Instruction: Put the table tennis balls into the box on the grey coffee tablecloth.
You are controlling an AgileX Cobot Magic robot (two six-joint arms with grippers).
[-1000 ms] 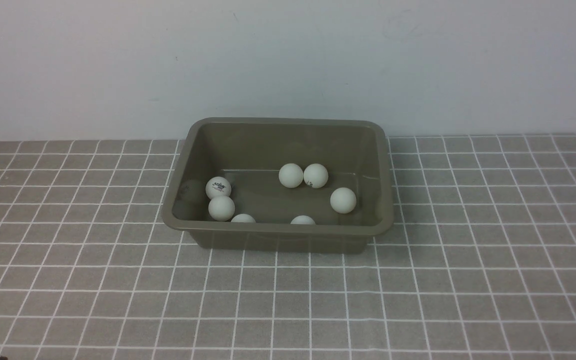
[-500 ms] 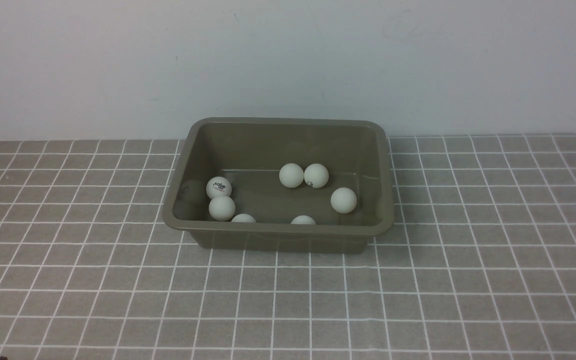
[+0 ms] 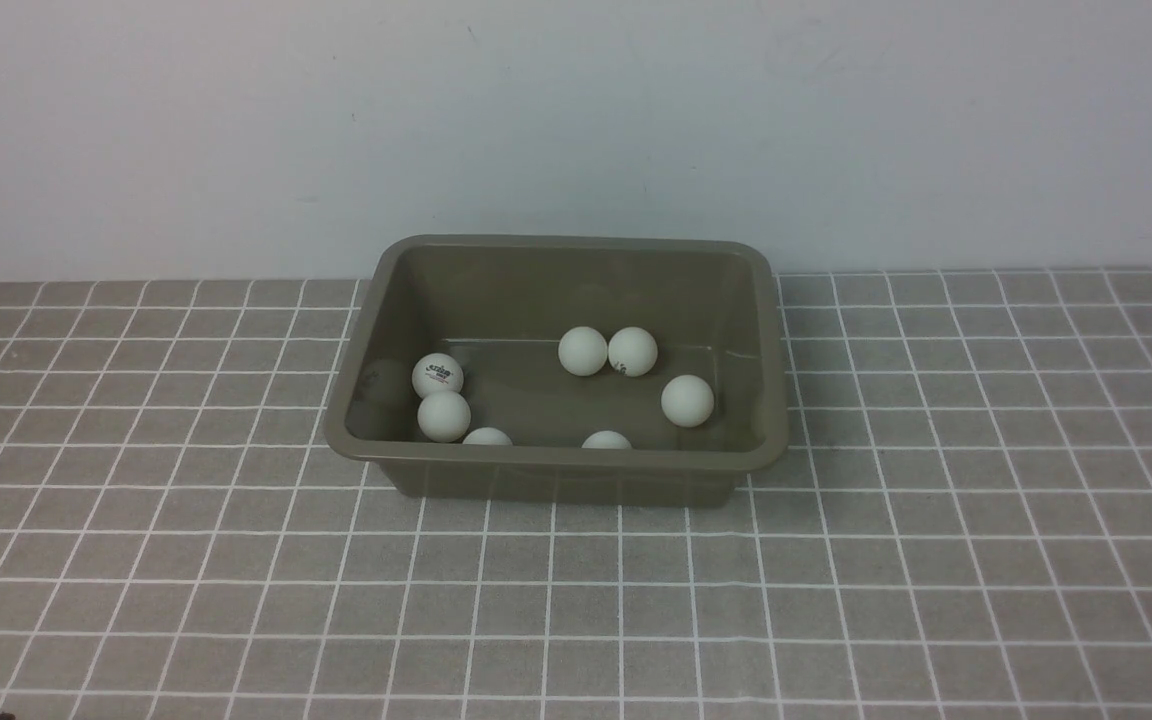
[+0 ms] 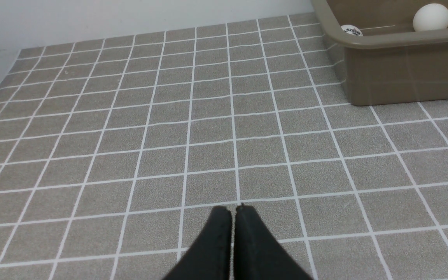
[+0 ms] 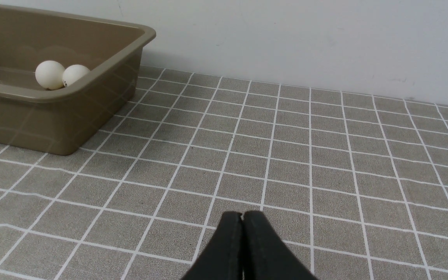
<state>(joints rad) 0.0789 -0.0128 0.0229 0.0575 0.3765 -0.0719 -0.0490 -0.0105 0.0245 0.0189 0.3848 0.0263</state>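
Front view: an olive-brown rectangular plastic box (image 3: 556, 458) with rounded corners and a flared rim stands in the upper middle of the frame on a grey-brown tablecloth (image 3: 836, 580) crossed by a thin white grid, close to a plain pale wall (image 3: 576, 120). All seven small white table tennis balls (image 3: 687, 400) lie inside it: two touching at centre, one to their lower right, two at the left, and two half hidden behind the near rim. The upper left-hand ball carries dark print, too small to read. Neither arm shows here. Against the frames half a second and one second ago, the box is unmoved and the balls lie almost exactly where they were.

Left wrist view: the left gripper (image 4: 233, 210), black, sits at the bottom centre, its fingers pressed together on nothing, above bare cloth. The box's corner fills the upper right, three balls showing over the rim, one with unreadable print.

Right wrist view: the right gripper (image 5: 242, 215) sits at the bottom centre, likewise closed and empty. The box occupies the upper left, with two touching balls visible inside.
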